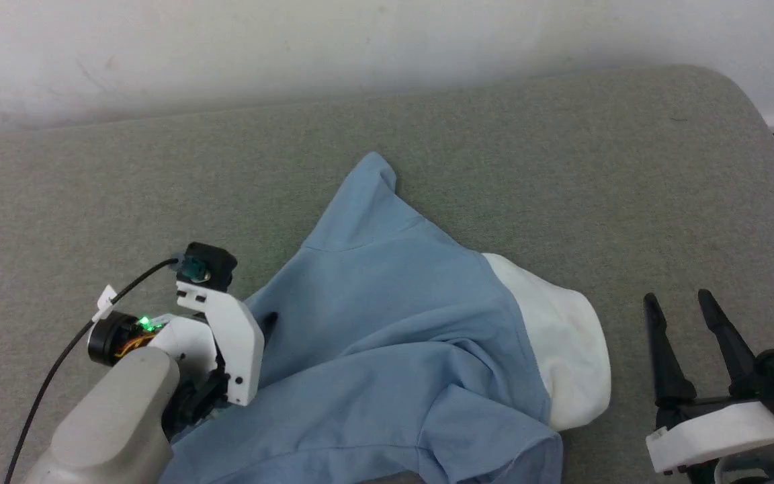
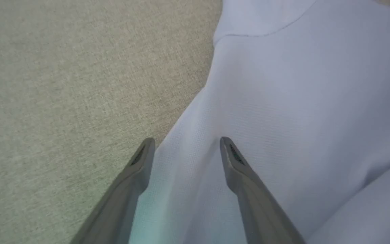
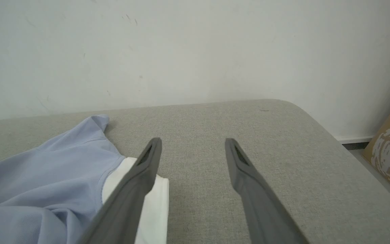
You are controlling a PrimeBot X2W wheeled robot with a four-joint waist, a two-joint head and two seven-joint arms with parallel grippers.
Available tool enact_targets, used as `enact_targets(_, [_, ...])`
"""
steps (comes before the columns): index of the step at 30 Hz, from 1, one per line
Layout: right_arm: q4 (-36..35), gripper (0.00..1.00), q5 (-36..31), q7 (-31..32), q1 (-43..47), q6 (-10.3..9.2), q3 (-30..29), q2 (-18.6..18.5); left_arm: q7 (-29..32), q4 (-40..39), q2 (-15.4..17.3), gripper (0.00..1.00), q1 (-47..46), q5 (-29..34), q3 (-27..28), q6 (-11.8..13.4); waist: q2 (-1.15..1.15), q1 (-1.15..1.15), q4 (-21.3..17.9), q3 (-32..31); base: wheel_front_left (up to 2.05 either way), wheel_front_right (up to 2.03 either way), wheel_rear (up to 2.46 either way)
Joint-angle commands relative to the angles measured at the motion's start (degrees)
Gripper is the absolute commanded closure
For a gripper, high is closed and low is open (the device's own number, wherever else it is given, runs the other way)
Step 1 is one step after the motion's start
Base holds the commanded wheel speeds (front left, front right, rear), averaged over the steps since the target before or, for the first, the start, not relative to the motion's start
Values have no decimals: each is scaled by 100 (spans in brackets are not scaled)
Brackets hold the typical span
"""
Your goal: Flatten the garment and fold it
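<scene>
Grey woven tabletop (image 1: 562, 168) against a scuffed white wall (image 1: 360, 40) carries the rumpled garment (image 1: 387, 302), left gripper (image 2: 186, 142) spread wide over its edge, perhaps touching, right gripper (image 1: 676, 299) wide open nearby, both empty.

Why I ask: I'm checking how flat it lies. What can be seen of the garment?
The garment is light blue soft knit with a white panel at one end. It lies rumpled on the grey cushion, one sleeve pointing toward the wall. The open left hand straddles its edge; contact unclear.
</scene>
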Motion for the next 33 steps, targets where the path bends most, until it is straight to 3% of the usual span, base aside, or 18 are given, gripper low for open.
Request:
enact_targets(1, [58, 0, 38, -68, -77, -4, -12, 2, 81, 253, -20, 0, -113, -66, -39, -91, 0, -1, -289, 253, 0, 0, 0])
enact_targets(4, [104, 0, 48, -99, -75, -4, -37, 2, 230, 515, -45, 0, -142, -123, -92, -168, 0, -1, -296, 267, 0, 0, 0])
enact_targets(5, [125, 0, 49, -112, -74, -4, -47, 2, 261, 596, -64, 35, -152, -163, -97, -206, 0, -1, -288, 273, 0, 0, 0])
enact_targets(6, [144, 0, 56, -122, -80, -4, -58, 2, 278, 655, -94, 78, -154, -219, -88, -240, 0, -1, -272, 276, 0, 0, 0])
enact_targets(7, [161, 0, 53, -127, -85, -4, -68, 2, 288, 692, -115, 100, -162, -244, -99, -276, 0, -1, -237, 272, 0, 0, 0])
enact_targets(11, [182, 0, 30, -126, -125, -4, -69, 2, -61, 663, -151, 100, -214, -306, 67, -250, 0, -1, -57, 245, 0, 0, 0])
enact_targets(15, [189, 0, -14, -87, -140, -4, -108, 2, -687, 400, -34, 100, -127, -362, 485, 57, 0, -1, 128, 182, 0, 0, 0])
enact_targets(20, [200, 0, -56, -31, -67, -4, -147, 2, -1342, -298, 387, 100, 539, -504, 1195, 724, 0, -1, 340, 39, 0, 0, 0])
enact_targets(24, [231, 0, -44, 14, 49, -4, -164, 2, -1527, -1027, 741, 100, 1577, -688, 1751, 1434, 0, -1, 499, -116, 0, 0, 0])
enact_targets(27, [226, 0, -33, 58, 132, -4, -170, 2, -1497, -1604, 853, 100, 2445, -844, 2031, 1934, 0, -1, 625, -205, 0, 0, 0])
enact_targets(31, [203, 0, -50, 138, 164, -4, -79, 2, -1452, -2094, 714, 100, 3266, -1073, 2125, 2250, 0, -1, 751, -279, 0, 0, 0])
enact_targets(32, [198, 0, -63, 166, 160, -4, -47, 2, -1478, -2157, 641, 62, 3347, -1118, 2112, 2249, 0, -1, 772, -294, 0, 0, 0])
enact_targets(33, [197, 0, -75, 199, 157, -4, -10, 2, -1535, -2193, 586, 0, 3383, -1119, 2093, 2240, 0, -1, 790, -320, 0, 0, 0])
